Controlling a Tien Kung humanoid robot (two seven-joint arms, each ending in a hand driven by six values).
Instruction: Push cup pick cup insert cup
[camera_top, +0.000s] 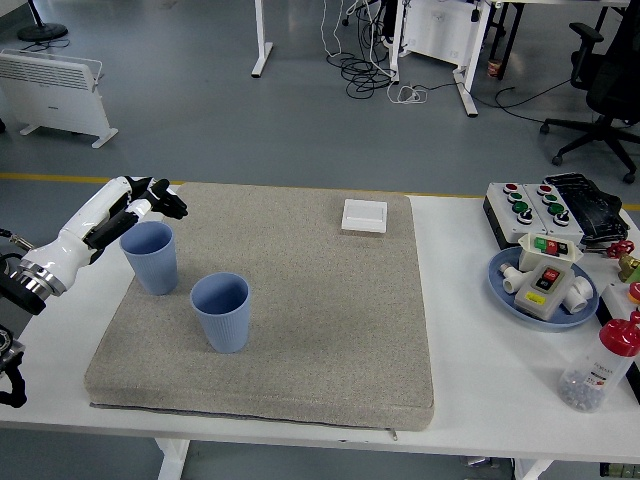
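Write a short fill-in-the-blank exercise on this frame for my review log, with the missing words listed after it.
1. Two blue cups stand upright on the grey ____; the far cup is near its left edge and the near cup sits further right.
2. The left hand is raised beyond the far cup and holds ____.
3. The white switch plate lies near the mat's ____ edge.
4. On the table's right side, the bottle has a ____ cap.

Missing words: mat; nothing; far; red

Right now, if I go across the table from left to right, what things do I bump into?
Left hand → far blue cup → near blue cup → white switch plate → blue plate of parts → red-capped bottle.
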